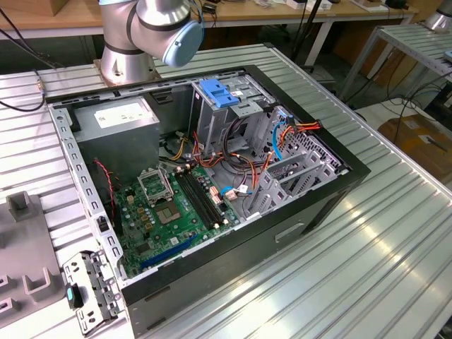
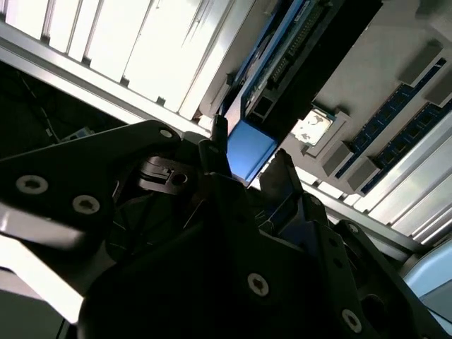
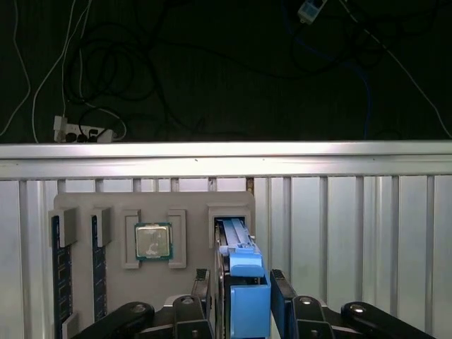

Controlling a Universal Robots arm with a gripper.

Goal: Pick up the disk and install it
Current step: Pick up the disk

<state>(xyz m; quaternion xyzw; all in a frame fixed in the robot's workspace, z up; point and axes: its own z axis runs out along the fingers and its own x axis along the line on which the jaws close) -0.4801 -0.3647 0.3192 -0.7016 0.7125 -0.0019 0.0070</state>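
The disk (image 3: 235, 244) stands on edge in a slot of a grey fixture tray (image 3: 187, 205). It has a dark body with blue plastic rails and a blue end block facing the camera. In the first wrist view my gripper (image 3: 244, 295) straddles that blue end, one black finger on each side. The second wrist view shows the same: the gripper (image 2: 248, 157) is open around the blue block, and the disk (image 2: 272, 78) runs away beyond it. The lower part of the disk still sits in the slot.
The fixture also holds a processor chip (image 3: 153, 241) and memory sticks (image 3: 58, 275). Just past it runs the table's edge rail (image 3: 226, 152). The open computer case (image 1: 339, 185) lies on the table with a drive cage (image 1: 226, 99), a grey power supply (image 1: 116, 120) and loose cables.
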